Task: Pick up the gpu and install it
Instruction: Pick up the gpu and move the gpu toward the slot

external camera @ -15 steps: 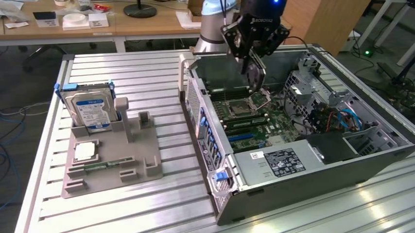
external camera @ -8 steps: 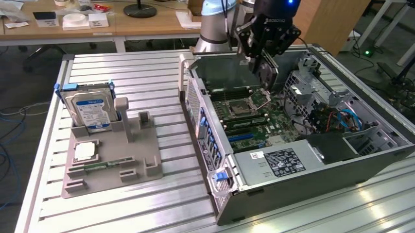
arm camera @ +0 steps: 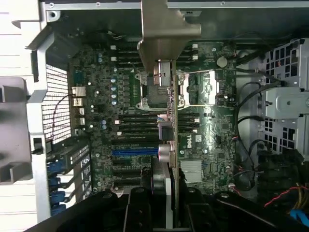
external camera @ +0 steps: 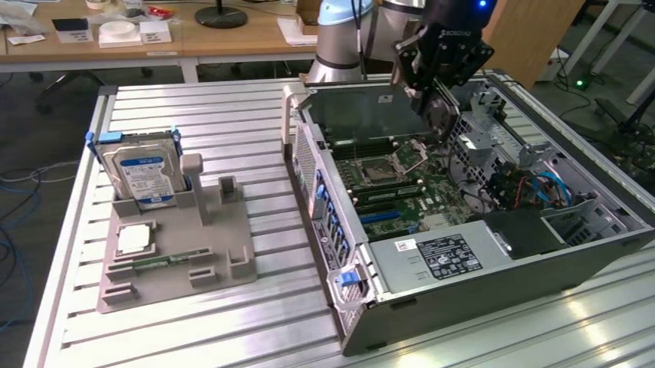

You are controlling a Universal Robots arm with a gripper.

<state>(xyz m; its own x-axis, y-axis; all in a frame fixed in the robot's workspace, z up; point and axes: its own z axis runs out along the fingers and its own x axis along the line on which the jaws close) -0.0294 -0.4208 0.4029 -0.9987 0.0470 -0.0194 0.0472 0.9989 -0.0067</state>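
You have the gripper [external camera: 432, 96] pinching the gpu [external camera: 363, 115], its dark fingers [arm camera: 140, 210] pressed against either face of the card at one end. The card hangs in the air inside the open top of the computer case [external camera: 511, 303], which sits on the slatted metal table [external camera: 205, 107] toward its edge on the exterior view's right, with the arm's base just beyond the table's far edge. From the gripper the card reaches out toward the case's far side on the exterior view, and its silver bracket [external camera: 297, 100] sits at that end. In the wrist view you look along the card edge-on: it runs as a thin line above the motherboard [arm camera: 96, 121], passing over the CPU socket [arm camera: 152, 92] and the rows of dark slots, with a blue slot [arm camera: 135, 151] just to one side of it. The card looks clear of the board and not seated in any slot. Near the table's edge on the exterior view's left stands a grey holder [external camera: 220, 230], well apart from the case. An upright hard drive [external camera: 143, 172] with a blue and white label stands at its far end, and a small square silver chip [external camera: 133, 239] lies flat closer to the table's near edge
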